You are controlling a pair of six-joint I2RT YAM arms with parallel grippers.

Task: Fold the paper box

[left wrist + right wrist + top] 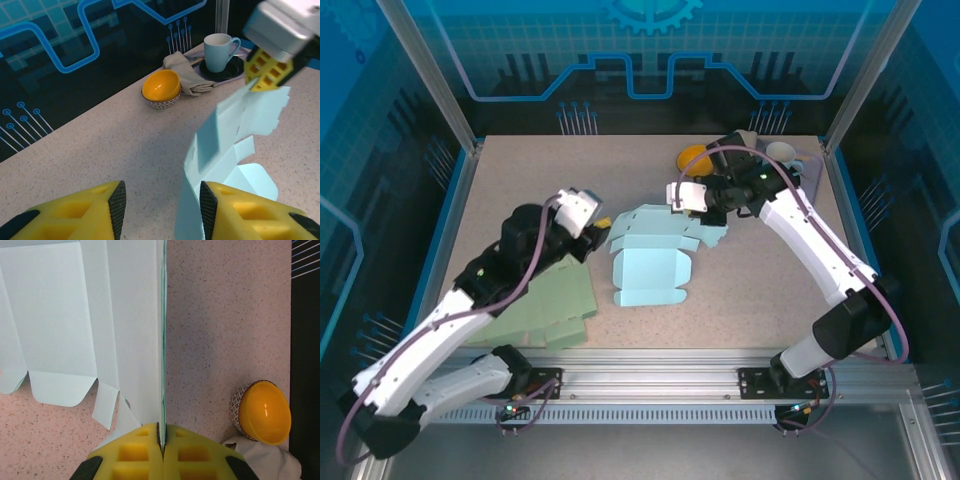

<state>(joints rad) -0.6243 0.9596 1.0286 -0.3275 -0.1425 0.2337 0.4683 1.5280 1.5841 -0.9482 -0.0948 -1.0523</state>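
right gripper [161, 442] is pressed together on an edge of the paper box [653, 275], pinching the thin light-blue sheet so that side stands lifted while the rest lies flat mid-table. left gripper [161, 207] has its fingers [240, 210] spread with nothing clamped, the sheet's near edge just beside one of them; yellow bowl [694, 158] and cup [219, 49] sit at the far right corner, green sheet [552, 300] lies partly under the left arm
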